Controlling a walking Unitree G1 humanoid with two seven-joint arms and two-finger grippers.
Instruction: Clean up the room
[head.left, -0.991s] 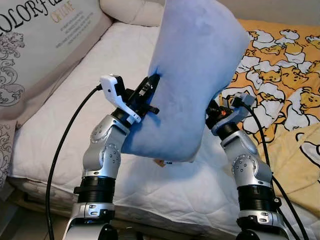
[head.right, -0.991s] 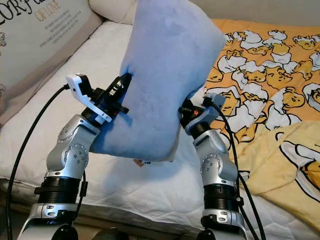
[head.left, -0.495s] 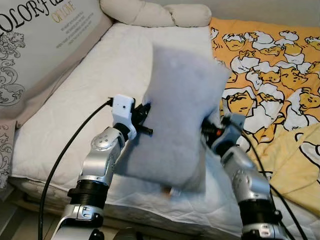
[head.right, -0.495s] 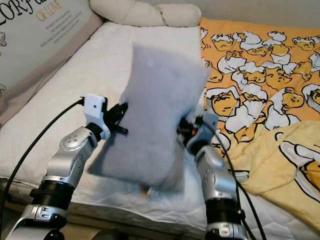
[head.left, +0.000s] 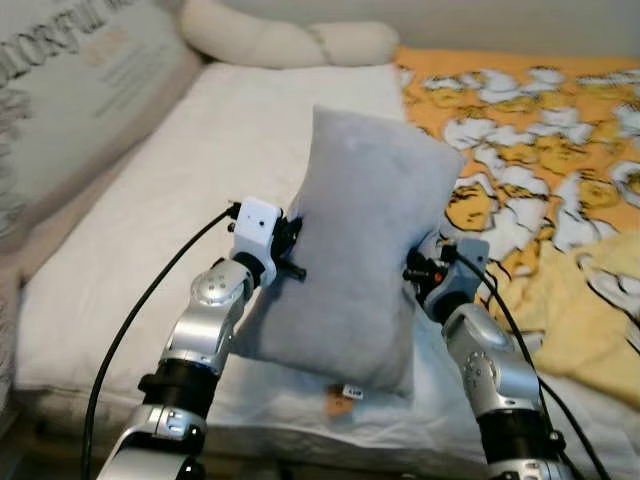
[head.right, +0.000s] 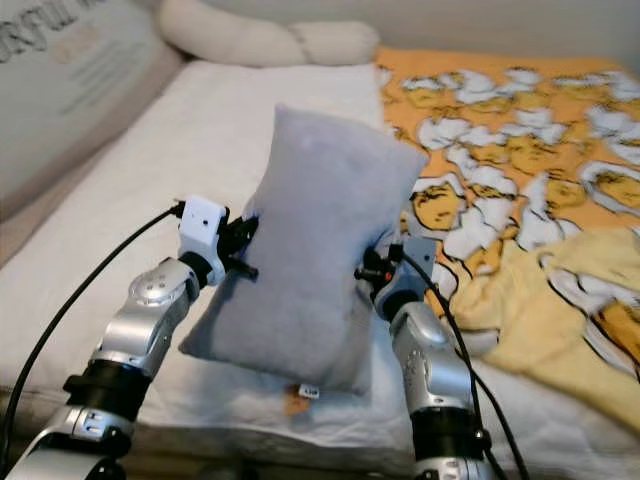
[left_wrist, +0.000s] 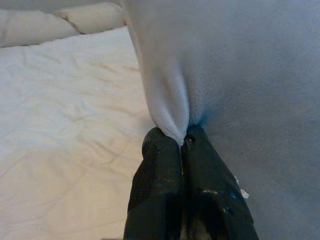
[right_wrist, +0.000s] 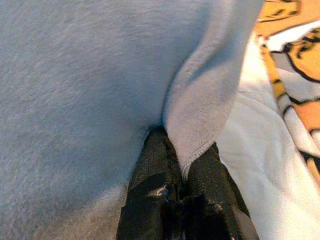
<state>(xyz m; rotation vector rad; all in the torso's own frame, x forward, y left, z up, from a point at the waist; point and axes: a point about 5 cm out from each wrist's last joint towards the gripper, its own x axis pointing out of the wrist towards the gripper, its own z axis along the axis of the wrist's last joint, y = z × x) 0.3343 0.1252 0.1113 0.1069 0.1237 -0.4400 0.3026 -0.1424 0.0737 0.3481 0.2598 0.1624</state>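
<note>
A pale blue-grey pillow stands tilted on the white mattress, held between both arms. My left gripper is shut on a pinched fold of the pillow's left edge, also seen at the left gripper. On the opposite side, my right gripper is shut on a fold of the right seam; the right gripper is partly hidden by the pillow. A small tag hangs from the pillow's lower edge, near the mattress.
An orange and yellow duck-print blanket covers the bed's right half, rumpled at the near right. A cream bolster lies at the head. A large printed cushion leans along the left side. Black cables trail from both wrists.
The pillow has come down and away from the camera, from raised high to resting low on the mattress. Both arms stretched forward with it. The view has shifted a little.
</note>
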